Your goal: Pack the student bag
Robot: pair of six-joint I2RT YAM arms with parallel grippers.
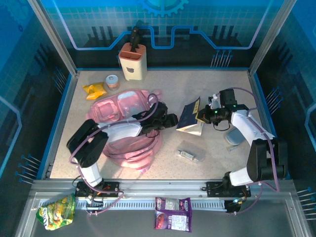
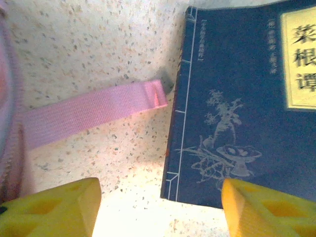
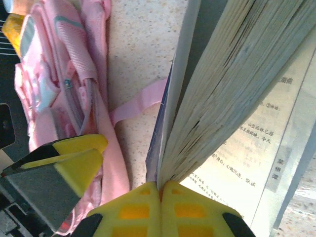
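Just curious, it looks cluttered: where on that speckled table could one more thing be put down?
Barest is the back of the speckled table, between the cream slotted holder and the dark blue book. Also the front strip below the clear plastic packet. Crowded: left middle, around the pink fabric backpack.

Beige holder and yellow packet at back, clear pouch nearer front.
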